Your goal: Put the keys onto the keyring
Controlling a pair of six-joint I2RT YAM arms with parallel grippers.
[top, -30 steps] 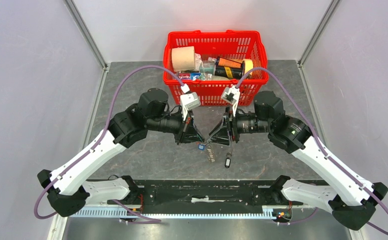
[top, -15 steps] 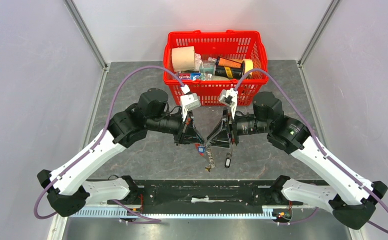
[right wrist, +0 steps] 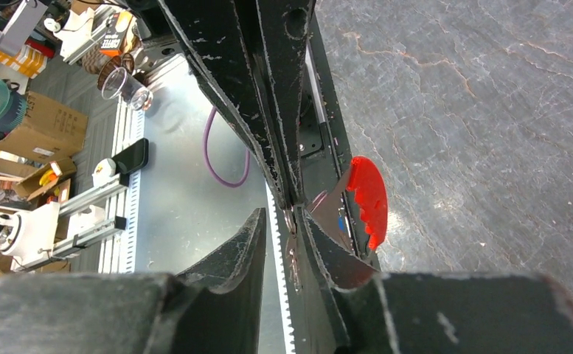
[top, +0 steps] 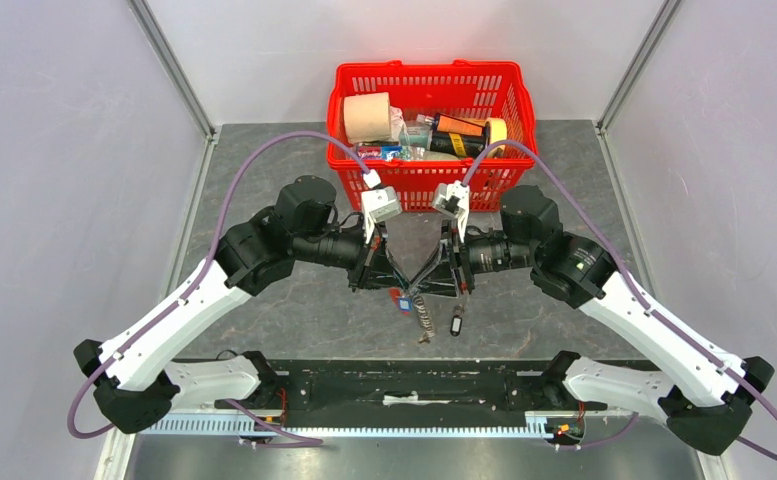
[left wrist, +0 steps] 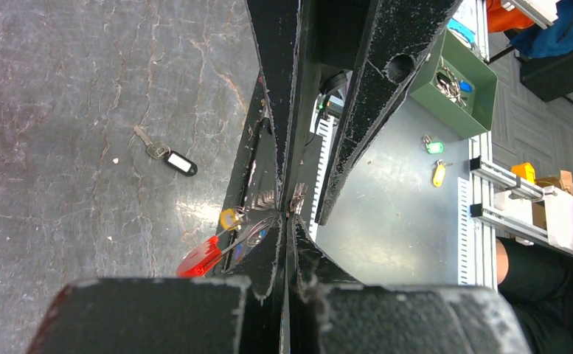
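Observation:
My left gripper is shut on the keyring, holding it well above the table between the two arms. The red handle and a brass clasp stick out beside its fingertips. The silvery coiled cord dangles below. A small blue tag hangs by the handle. My right gripper faces the left one tip to tip. Its jaws stand apart, with the cord's top against the inner face of one finger. The black-headed key lies loose on the table.
A red basket with a tape roll, bottles and other items stands just behind the grippers. The black mounting rail runs along the near table edge, close under the dangling cord.
My right gripper has moved slightly left at the left gripper's tips and its jaws have narrowed. The coiled cord now hangs a little lower. The left gripper stays shut.

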